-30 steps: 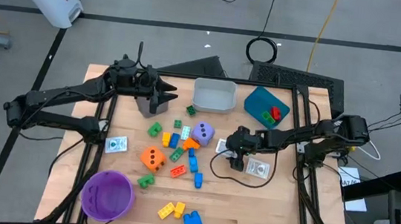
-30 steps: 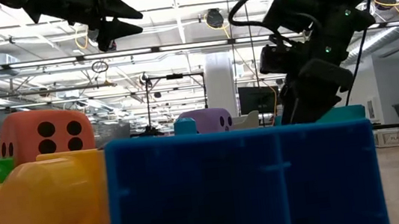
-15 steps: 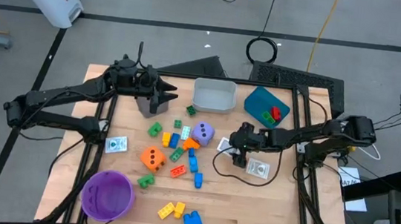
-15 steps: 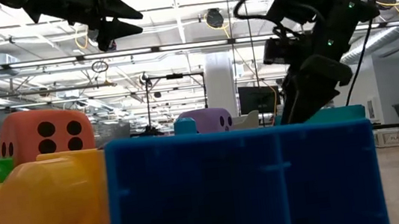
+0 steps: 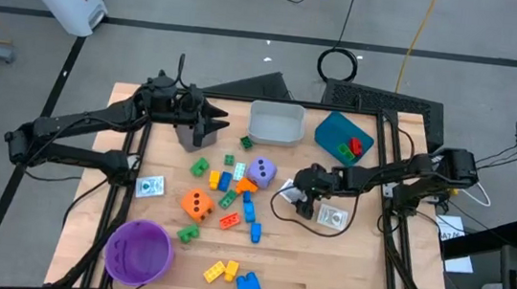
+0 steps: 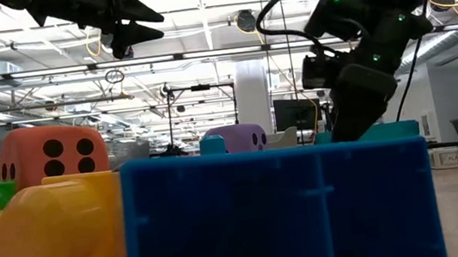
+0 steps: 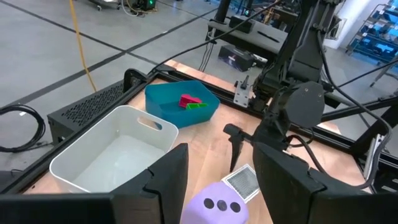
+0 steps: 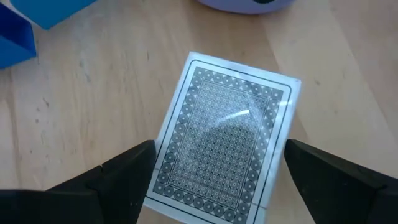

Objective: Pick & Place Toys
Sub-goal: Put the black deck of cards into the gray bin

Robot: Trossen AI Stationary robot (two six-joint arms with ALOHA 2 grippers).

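The card [image 8: 227,140] lies flat on the wooden table [image 5: 342,269], just right of the purple die [image 5: 260,173] and the pile of small bricks [image 5: 234,195]. It's a patterned playing-type card, face down by the look of it, and in the right wrist view it sits square between the right arm's two fingers. The right gripper [image 5: 302,203] hangs low right over it with the fingers spread wide, nothing held. A second card [image 5: 331,218] lies just beside it on the far side of the gripper.

Judging from this, the tricky bit is that a flat card gives the fingers no edge to bite. If they come down and close, they could just slide it across the wood or shove it under the die, or bend it.

The left gripper [image 5: 195,126] waits up by the grey bin [image 5: 190,138] near the table's far-left corner, fingers partly apart, apparently empty. The teal bin [image 5: 344,138] already holds a red piece.
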